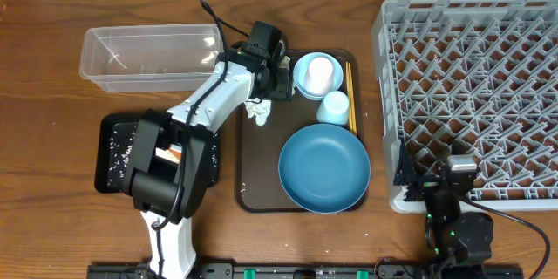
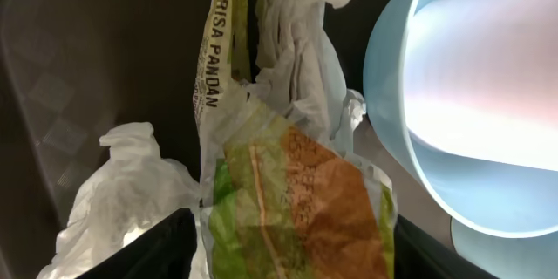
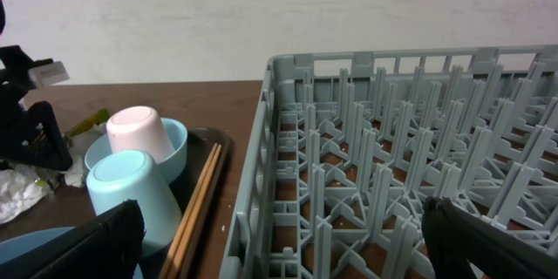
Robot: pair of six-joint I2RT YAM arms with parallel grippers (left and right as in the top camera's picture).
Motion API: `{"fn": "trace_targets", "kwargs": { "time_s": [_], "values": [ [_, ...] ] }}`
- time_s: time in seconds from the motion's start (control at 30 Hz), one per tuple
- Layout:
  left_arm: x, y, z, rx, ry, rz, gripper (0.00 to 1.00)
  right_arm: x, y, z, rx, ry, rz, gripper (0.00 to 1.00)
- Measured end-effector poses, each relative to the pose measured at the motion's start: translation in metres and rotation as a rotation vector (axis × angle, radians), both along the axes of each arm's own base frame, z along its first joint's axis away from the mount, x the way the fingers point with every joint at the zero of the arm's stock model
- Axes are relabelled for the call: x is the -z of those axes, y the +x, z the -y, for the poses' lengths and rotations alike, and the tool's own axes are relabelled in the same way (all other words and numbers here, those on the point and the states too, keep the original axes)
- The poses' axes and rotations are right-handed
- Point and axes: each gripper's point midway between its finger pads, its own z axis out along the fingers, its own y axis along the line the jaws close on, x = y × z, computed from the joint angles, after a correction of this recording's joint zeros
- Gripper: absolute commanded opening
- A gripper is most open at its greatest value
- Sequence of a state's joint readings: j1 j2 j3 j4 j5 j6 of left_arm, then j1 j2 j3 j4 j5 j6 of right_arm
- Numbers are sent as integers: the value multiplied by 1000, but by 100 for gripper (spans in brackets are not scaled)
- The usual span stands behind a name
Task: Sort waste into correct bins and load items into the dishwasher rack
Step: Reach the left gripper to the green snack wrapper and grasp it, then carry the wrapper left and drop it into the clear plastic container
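Wrapper (image 2: 296, 200) sits between the left gripper (image 2: 292, 248) fingers (image 2: 161, 248) — jaws pinch it from both sides, over the brown tray (image 1: 261, 193) at its 11 o'clock corner. Crumpled tissue (image 1: 259, 112) lies just beside the gripper at 6 o'clock, on the tray. Small light-blue bowl (image 1: 302, 81) is at the tray's 1 o'clock with the white cup (image 1: 320, 71) upside down inside. Pale-blue cup (image 1: 334, 106) is inverted at the bowl's 5 o'clock, and the chopsticks (image 1: 350, 96) lie along the tray's 3 o'clock rim. Dark-blue bowl (image 1: 324, 167) fills the 5 o'clock end. Rice grains (image 1: 118, 144) are in the black tray (image 1: 103, 179) at 9 o'clock; clear tub (image 1: 148, 57) is at 10. Right gripper (image 3: 281, 227) — jaws wide apart, holding nothing, at the rack (image 1: 471, 70), 7 o'clock corner.
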State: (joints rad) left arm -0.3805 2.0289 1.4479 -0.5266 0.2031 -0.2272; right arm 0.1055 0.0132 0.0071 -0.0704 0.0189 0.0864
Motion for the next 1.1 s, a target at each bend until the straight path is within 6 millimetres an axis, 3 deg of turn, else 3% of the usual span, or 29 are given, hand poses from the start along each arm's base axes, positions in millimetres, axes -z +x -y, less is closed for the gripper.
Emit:
{"fn": "trace_targets", "kwargs": {
  "time_s": [0.3, 0.4, 0.53, 0.73, 0.93, 1.0, 1.1],
  "values": [
    [-2, 1, 0, -2, 1, 7, 52, 0, 0, 0, 0, 0, 0, 99],
    [-11, 4, -4, -11, 14, 35, 41, 0, 0, 0, 0, 0, 0, 99],
    [-25, 6, -7, -22, 24, 69, 33, 0, 0, 0, 0, 0, 0, 99],
    [-28, 5, -10, -29, 36, 68, 7, 0, 0, 0, 0, 0, 0, 99],
    [-29, -3, -14, -29, 53, 46, 6, 0, 0, 0, 0, 0, 0, 99],
    [-38, -5, -16, -31, 50, 53, 6, 0, 0, 0, 0, 0, 0, 99],
    [-69, -12, -19, -38, 35, 91, 6, 0, 0, 0, 0, 0, 0, 99]
  ]
}}
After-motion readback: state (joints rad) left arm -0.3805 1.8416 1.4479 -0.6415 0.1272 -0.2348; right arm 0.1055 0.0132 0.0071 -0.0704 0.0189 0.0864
